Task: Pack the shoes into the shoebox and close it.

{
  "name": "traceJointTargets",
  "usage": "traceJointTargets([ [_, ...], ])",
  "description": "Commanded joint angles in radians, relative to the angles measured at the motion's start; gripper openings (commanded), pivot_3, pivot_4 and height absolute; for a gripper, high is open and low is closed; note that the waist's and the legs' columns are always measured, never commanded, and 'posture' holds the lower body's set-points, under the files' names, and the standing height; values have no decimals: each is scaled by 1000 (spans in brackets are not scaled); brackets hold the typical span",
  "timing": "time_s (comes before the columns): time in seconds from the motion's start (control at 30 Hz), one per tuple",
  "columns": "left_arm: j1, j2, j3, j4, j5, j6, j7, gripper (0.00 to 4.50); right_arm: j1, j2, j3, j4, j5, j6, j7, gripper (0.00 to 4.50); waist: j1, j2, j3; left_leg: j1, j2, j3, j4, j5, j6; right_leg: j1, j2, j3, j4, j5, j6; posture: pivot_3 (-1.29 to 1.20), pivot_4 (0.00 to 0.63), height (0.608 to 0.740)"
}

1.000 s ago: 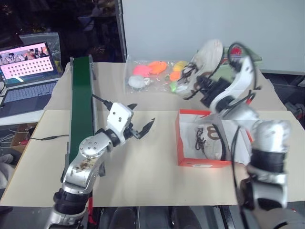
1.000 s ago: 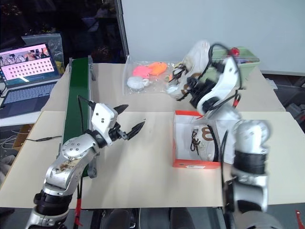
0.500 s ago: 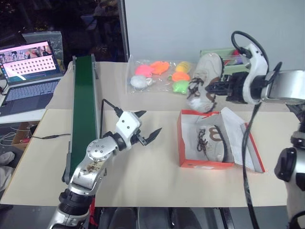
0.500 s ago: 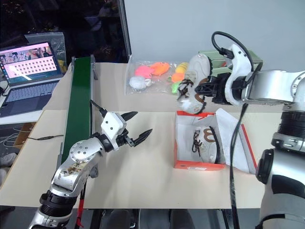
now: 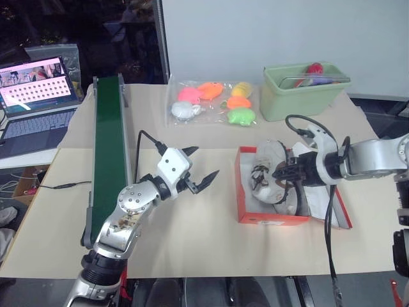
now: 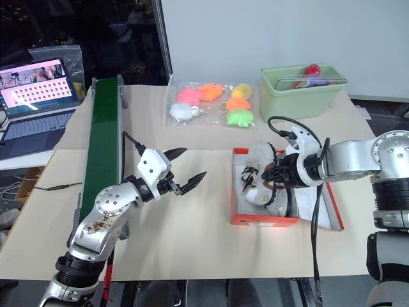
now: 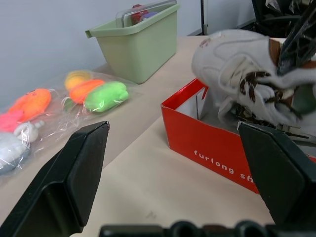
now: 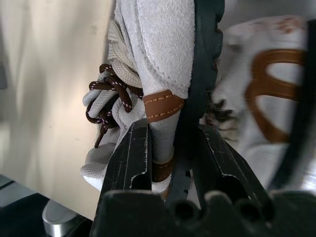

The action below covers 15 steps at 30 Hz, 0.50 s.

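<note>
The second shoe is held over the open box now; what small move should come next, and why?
Probably lower it a little further and then open the fingers. The right gripper is shut on the second shoe, which hangs tilted at the rim of the shoebox, above the first shoe already lying inside.

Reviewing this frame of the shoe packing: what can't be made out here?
- First shoe in the shoebox: mostly hidden behind the held shoe and right gripper in the head views.
- Whether the held shoe touches the box floor: the box wall hides it.
- Box lettering: cut off by a left gripper finger.
- Green bin contents: too small to identify.
</note>
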<state>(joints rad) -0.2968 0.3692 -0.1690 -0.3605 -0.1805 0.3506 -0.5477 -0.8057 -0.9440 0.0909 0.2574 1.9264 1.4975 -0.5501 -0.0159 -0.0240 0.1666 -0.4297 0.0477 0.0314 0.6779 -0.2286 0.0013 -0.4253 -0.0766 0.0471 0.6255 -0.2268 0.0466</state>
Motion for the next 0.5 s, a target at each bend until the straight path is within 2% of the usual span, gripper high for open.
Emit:
traceJointTargets([
  [0.03, 14, 0, 14, -76, -4, 17, 17, 4471, 2, 28, 37, -18, 1, -44, 16, 1131, 1, 0, 0, 0, 0, 0, 0, 0, 0, 0, 0, 0, 0, 0, 0, 0, 150, 729],
  [0.3, 18, 6, 29, -115, -6, 53, 32, 4471, -8, 57, 71, 25, -191, 26, 162, 1131, 2, 0, 0, 0, 0, 0, 0, 0, 0, 1, 0, 0, 0, 0, 0, 0, 150, 729],
  [0.5, 27, 5, 29, -131, -4, 68, 42, 4471, -43, 88, 40, 49, -385, 69, 300, 1131, 1, 0, 0, 0, 0, 0, 0, 0, 0, 0, 0, 0, 0, 0, 0, 0, 150, 729],
])
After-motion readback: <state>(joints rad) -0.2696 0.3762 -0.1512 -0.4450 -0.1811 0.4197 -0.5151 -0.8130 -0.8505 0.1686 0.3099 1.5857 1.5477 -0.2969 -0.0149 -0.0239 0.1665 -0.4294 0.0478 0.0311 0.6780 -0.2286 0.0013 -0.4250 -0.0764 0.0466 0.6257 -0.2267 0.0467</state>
